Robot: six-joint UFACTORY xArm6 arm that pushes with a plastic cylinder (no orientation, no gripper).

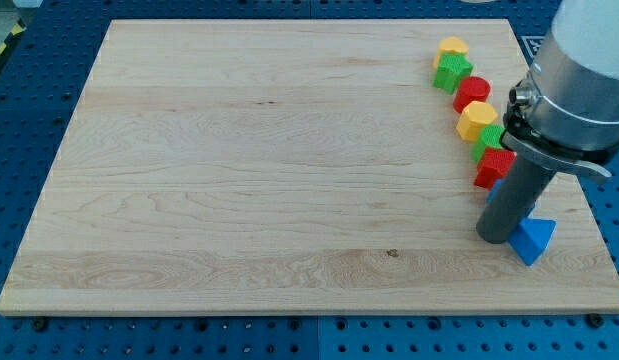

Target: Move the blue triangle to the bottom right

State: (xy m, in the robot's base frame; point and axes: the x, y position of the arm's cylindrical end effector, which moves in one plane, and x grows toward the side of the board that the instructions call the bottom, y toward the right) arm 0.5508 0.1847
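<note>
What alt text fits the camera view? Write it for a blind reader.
My tip rests on a wooden board, right beside the blue triangle near the bottom right corner. A curved row of yellow, green and red blocks runs up the right side.
</note>
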